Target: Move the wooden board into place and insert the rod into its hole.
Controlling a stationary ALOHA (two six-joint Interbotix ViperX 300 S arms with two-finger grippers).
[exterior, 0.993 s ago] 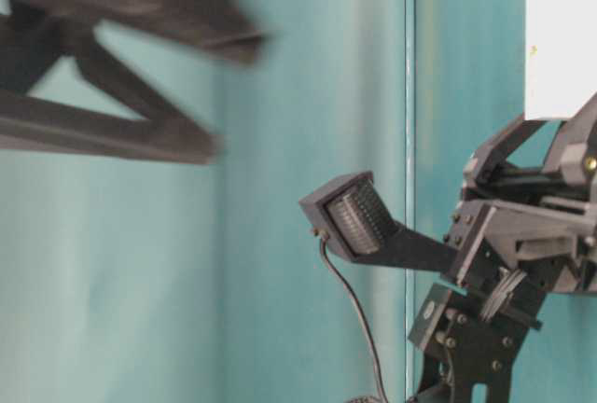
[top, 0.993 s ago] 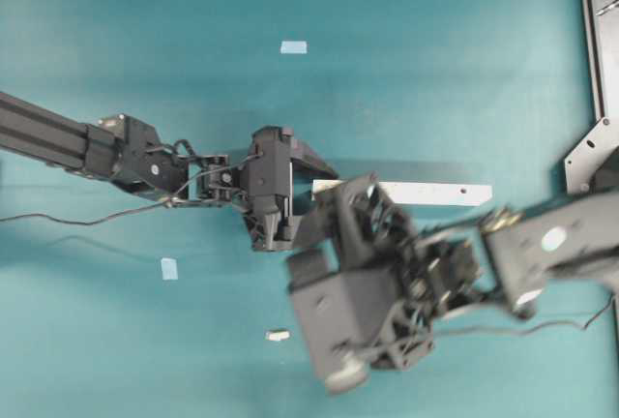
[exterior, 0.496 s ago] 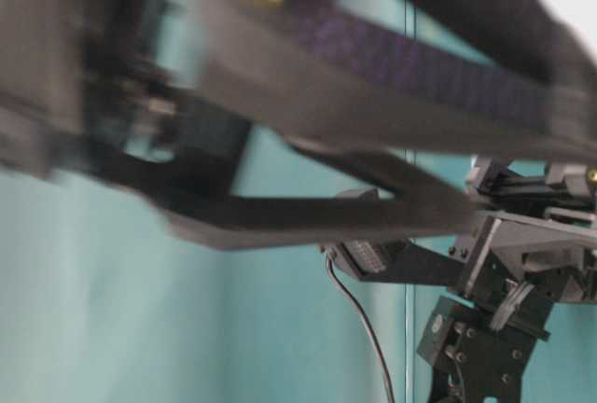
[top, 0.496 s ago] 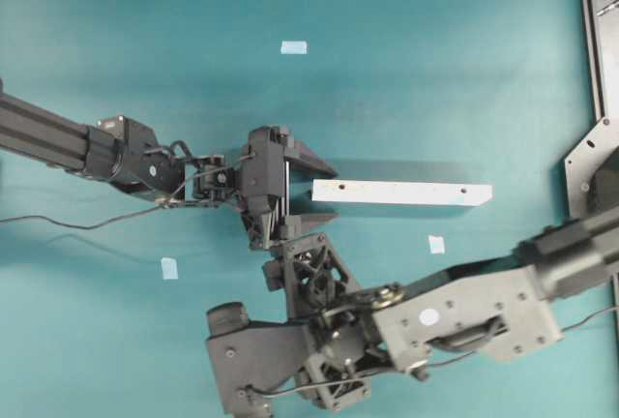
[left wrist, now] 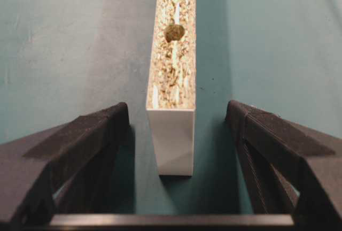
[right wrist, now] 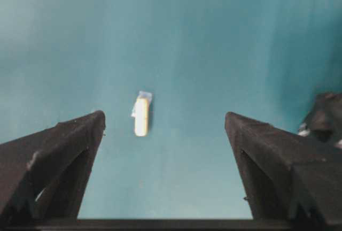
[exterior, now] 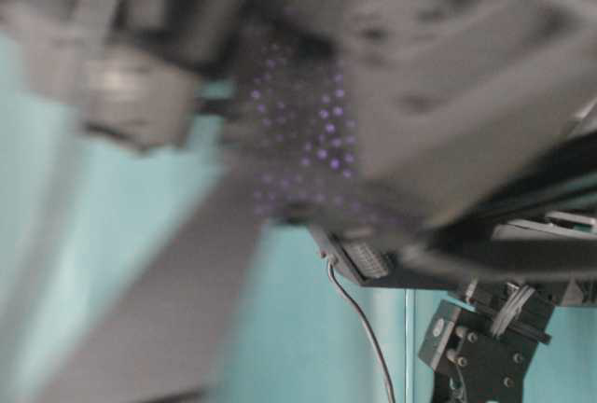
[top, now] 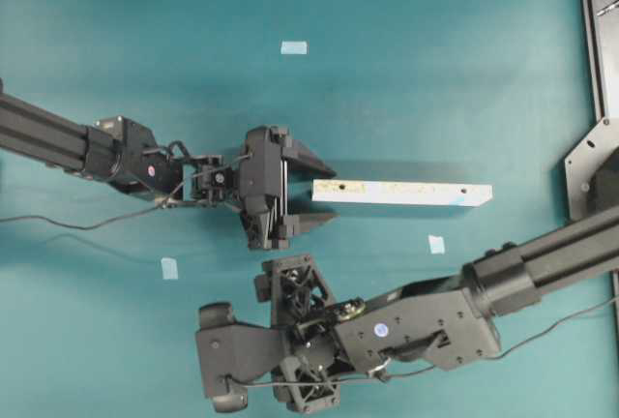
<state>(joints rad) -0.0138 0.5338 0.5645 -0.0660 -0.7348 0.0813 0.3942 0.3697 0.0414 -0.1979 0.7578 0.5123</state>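
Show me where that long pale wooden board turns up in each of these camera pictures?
Overhead: the wooden board lies centre-right, just right of the left fingers.
Table-level: not visible; blurred arm fills the view.
Left wrist: it runs up from centre, between the open fingers.
Right wrist: not in it.
Shared landmark: the left fingers.

Overhead: looks straight down on the teal table (top: 435,12), taking in both arms.
Table-level: low and close, mostly filled by a blurred arm.
Left wrist: near, facing along the wooden board (left wrist: 172,76).
Right wrist: near, facing down on the rod (right wrist: 141,116).
Shared: the board, in overhead and left wrist.
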